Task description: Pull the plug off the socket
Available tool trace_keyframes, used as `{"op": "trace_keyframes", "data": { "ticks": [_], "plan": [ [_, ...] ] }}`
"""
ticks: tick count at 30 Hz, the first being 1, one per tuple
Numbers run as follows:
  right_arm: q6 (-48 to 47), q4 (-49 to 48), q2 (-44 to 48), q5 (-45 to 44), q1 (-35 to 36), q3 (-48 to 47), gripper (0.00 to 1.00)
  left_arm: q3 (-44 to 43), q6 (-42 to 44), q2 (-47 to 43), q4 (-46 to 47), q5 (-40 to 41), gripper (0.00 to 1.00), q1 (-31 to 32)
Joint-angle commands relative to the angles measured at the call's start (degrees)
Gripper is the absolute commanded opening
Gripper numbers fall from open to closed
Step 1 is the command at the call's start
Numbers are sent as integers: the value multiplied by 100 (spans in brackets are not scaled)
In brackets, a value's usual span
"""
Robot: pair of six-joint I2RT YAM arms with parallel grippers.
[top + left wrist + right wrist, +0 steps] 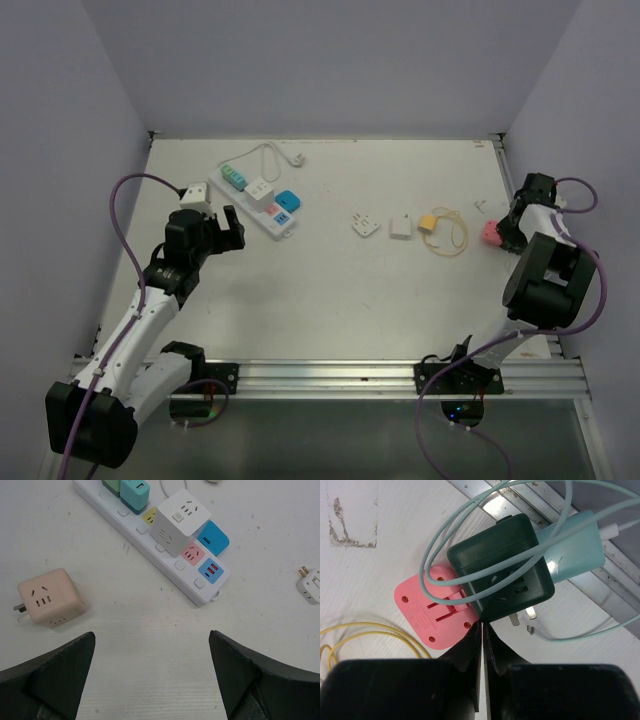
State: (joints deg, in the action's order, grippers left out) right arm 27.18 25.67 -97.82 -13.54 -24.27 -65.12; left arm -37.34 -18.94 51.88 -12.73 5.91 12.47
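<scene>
We see a white table [330, 290] enclosed by pale lavender walls, with both arm bases on a metal rail at the near edge.

The power strip [262, 205] [150, 550] lies at the far left of the table, running diagonally. Its white cord [265, 152] loops toward the back wall. A white cube adapter [180, 522] sits in the strip near its middle. A teal plug [135, 492] occupies an outlet further along. A blue adapter [215, 536] lies against the far side of the strip.

The left gripper [222, 228] [152, 675] hovers just short of the near end of the strip, with its fingers spread wide and nothing between them. A beige cube adapter [47, 597] lies on its side to the left of this gripper, apart from the strip. A small white plug [311, 582] lies well to the right.

The right gripper [505, 235] [483, 640] is at the far right edge of the table, well apart from the strip. Its fingers are pressed together, and we see nothing between them. Their tips meet at the edge of a pink adapter [432, 610] and a dark green cube adapter [500, 572], which overlaps it. A pale teal cable [465, 535] loops over both, leading to a pale teal charger [575, 550]. A yellow cable [447, 232] and a white square adapter [401, 228] lie mid-table.
</scene>
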Motion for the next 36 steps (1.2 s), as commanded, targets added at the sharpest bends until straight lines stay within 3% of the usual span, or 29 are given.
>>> {"op": "trace_keyframes", "data": {
  "ticks": [1,4,16,17,19,20,24,26,27,29,36],
  "plan": [
    [-143,-159,368,44,-51,79,5,-63,-22,15,342,-82,100,19],
    [-125,-229,518,237,-51,122,0,-71,-22,15,341,-90,100,19],
    [24,-546,1230,819,327,597,0,-63,-31,42,333,-73,100,19],
    [50,-537,1343,696,327,597,3,-63,-31,33,324,-73,100,19],
    [77,-423,1397,152,335,527,19,-63,-31,24,333,-73,100,19],
    [112,-370,1371,28,327,475,40,-71,-31,7,333,-64,100,19],
    [208,156,1039,-710,318,-60,74,-80,-22,-37,324,-2,100,19],
    [226,315,906,-992,318,-254,82,-63,-22,-90,324,6,100,19],
    [340,498,783,-1123,318,-421,91,-63,-22,-90,315,6,100,19],
    [463,632,677,-1491,318,-527,98,-63,-31,-90,315,-28,100,19],
    [1262,799,212,-1723,309,-756,99,-54,-75,68,333,-231,99,19]
  ]
}}
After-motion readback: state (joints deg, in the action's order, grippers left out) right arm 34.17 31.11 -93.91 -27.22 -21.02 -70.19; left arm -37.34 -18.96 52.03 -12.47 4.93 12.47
